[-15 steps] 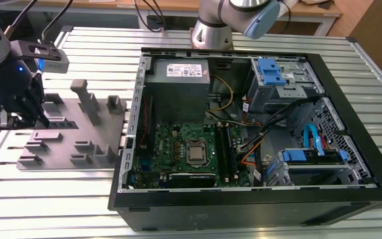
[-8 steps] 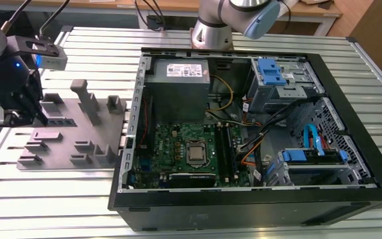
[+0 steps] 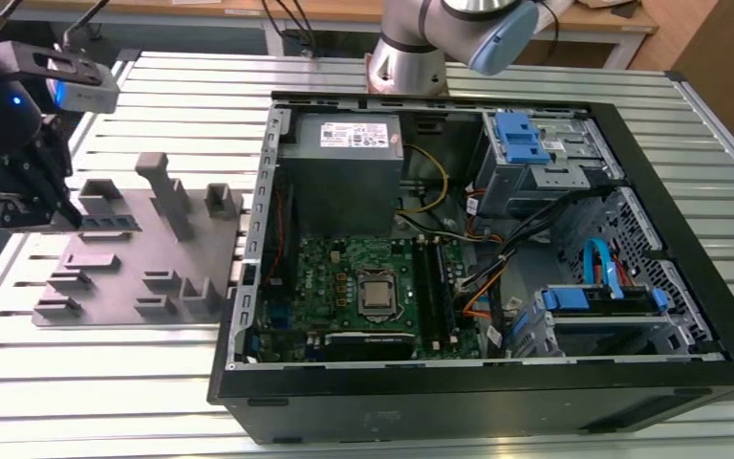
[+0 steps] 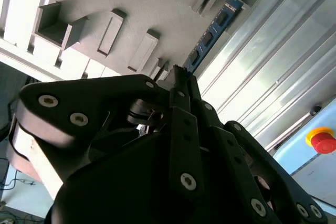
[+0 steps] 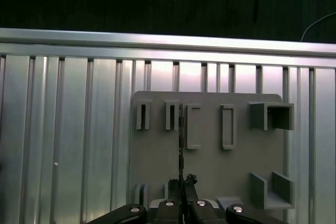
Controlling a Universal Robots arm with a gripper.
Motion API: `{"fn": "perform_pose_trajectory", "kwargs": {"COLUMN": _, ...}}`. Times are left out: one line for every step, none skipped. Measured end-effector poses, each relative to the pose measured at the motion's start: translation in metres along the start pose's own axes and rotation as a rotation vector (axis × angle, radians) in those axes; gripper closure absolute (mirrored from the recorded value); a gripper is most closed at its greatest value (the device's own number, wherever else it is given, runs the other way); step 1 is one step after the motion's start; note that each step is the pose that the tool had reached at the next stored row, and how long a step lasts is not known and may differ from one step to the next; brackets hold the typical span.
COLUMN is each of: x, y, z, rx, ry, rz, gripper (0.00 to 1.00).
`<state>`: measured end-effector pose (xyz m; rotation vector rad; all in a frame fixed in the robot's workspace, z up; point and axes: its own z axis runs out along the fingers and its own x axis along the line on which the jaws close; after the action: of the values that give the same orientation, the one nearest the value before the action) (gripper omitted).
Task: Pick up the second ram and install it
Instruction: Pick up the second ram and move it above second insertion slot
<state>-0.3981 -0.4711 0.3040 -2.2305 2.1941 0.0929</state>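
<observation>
Clamped in my pincer is the second ram, edge-on. It juts out ahead over the grey fixture plate.

Bright, even overhead light fills the exterior view; the ribbed counter carries soft glare and the computer case is shadowed inside. In the first wrist view the counter's slats gleam in streaks against a near-black background. In the second wrist view the black end effector looms dark, with the pinched memory stick glinting blue.
</observation>
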Motion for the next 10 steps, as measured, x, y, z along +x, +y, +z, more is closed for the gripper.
{"fn": "perform_pose_trajectory", "kwargs": {"x": -0.0002, "y": 0.0002, "z": -0.0044, "rx": 0.0, "ry": -0.0005, "rz": 0.0, "gripper": 0.86}}
{"fn": "perform_pose_trajectory", "kwargs": {"x": -0.0004, "y": 0.0003, "z": -0.0089, "rx": 0.0001, "ry": -0.0009, "rz": 0.0, "gripper": 0.86}}
{"fn": "perform_pose_trajectory", "kwargs": {"x": -0.0007, "y": 0.0005, "z": -0.0134, "rx": 0.0, "ry": -0.0011, "rz": 0.0, "gripper": 0.86}}
{"fn": "perform_pose_trajectory", "kwargs": {"x": -0.0009, "y": 0.0006, "z": -0.0182, "rx": 0.0, "ry": -0.0014, "rz": 0.0, "gripper": 0.86}}
{"fn": "perform_pose_trajectory", "kwargs": {"x": -0.0011, "y": 0.0007, "z": -0.0226, "rx": 0.0002, "ry": -0.0016, "rz": 0.0, "gripper": 0.86}}
{"fn": "perform_pose_trajectory", "kwargs": {"x": -0.0014, "y": 0.0009, "z": -0.0272, "rx": 0.0, "ry": -0.0018, "rz": 0.0, "gripper": 0.86}}
{"fn": "perform_pose_trajectory", "kwargs": {"x": -0.0016, "y": 0.0011, "z": -0.0317, "rx": 0.0001, "ry": -0.0021, "rz": 0.0, "gripper": 0.86}}
{"fn": "perform_pose_trajectory", "kwargs": {"x": -0.0018, "y": 0.0012, "z": -0.0361, "rx": 0.0001, "ry": -0.0023, "rz": 0.0, "gripper": 0.86}}
{"fn": "perform_pose_trajectory", "kwargs": {"x": -0.002, "y": 0.0014, "z": -0.0406, "rx": 0.0001, "ry": -0.0024, "rz": 0.0, "gripper": 0.86}}
{"fn": "perform_pose_trajectory", "kwargs": {"x": -0.0023, "y": 0.0015, "z": -0.0452, "rx": 0.0001, "ry": -0.0025, "rz": 0.0, "gripper": 0.86}}
